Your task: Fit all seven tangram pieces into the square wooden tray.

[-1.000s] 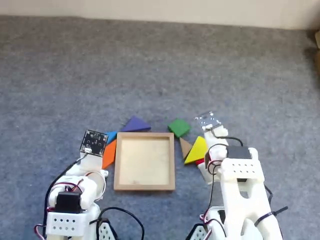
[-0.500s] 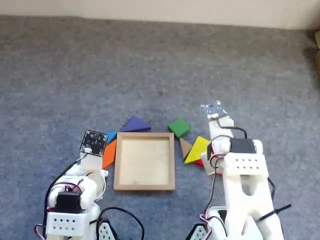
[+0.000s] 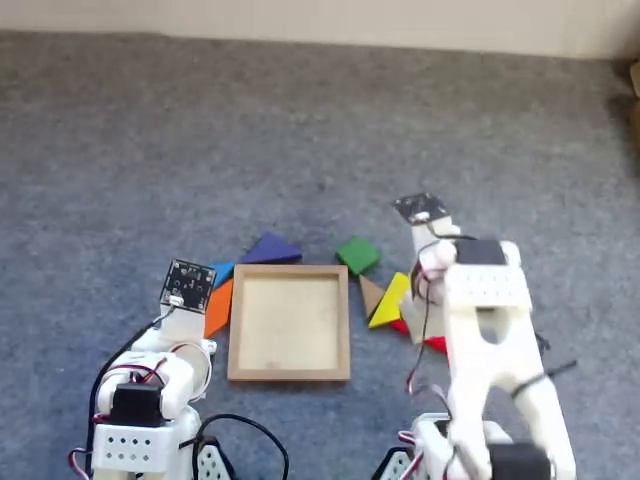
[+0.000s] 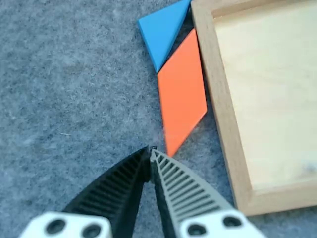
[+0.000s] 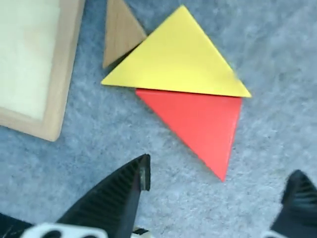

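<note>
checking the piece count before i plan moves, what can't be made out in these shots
High view: the red triangle is mostly under the right arm; its full outline is hidden.
High view: the left arm's wrist board covers part of the orange parallelogram and blue triangle.
Left wrist view: the tray is cut off by the picture's edges.

The square wooden tray [image 3: 289,320] lies flat and empty. Along its left rim lie an orange parallelogram [image 4: 182,91] and a blue triangle [image 4: 163,29], touching; a purple triangle [image 3: 271,249] sits at its far edge. On its right lie a green square [image 3: 358,254], a small wooden triangle [image 5: 119,32], and a yellow triangle [image 5: 178,59] edge to edge with a red triangle [image 5: 200,119].
</note>
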`<state>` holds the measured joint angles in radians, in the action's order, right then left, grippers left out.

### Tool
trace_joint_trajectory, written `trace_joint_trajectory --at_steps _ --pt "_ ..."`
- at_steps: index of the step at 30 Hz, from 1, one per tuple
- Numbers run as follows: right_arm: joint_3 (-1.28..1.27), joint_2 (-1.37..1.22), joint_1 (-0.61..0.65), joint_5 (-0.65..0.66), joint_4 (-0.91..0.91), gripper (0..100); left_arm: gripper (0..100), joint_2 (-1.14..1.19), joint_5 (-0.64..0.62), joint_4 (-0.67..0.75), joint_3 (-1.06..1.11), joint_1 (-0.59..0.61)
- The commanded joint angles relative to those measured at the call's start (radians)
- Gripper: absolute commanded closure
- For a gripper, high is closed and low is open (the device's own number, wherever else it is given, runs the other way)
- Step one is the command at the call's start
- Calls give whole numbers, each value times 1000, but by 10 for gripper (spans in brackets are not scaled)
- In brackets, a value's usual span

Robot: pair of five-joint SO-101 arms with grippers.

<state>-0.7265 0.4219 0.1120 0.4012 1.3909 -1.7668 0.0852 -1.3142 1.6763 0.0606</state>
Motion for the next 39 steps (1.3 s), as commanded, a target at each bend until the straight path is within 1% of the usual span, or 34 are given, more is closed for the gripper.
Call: trace_joint_trajectory --at_steps 1,3,9,17,22,27,31,36,39 --pt "85 -101 15 -9 8 558 992 -48 6 -5 21 10" --pt "90 -124 16 -5 -1 557 992 -48 6 -5 21 10" --pt "85 -137 56 98 -21 556 992 -48 6 -5 21 10" --pt "-77 -163 70 218 -277 556 992 -48 6 -5 21 10" --pt "-101 -217 8 252 -358 557 992 -48 6 -5 21 10" --pt "-101 -314 39 255 -360 558 992 -48 6 -5 21 10" --pt "-101 -361 38 253 -354 561 992 -48 6 -5 21 10" --pt "-107 -349 38 253 -354 672 992 -48 6 -5 21 10" --pt "-107 -349 35 253 -355 695 992 -48 6 -5 21 10"
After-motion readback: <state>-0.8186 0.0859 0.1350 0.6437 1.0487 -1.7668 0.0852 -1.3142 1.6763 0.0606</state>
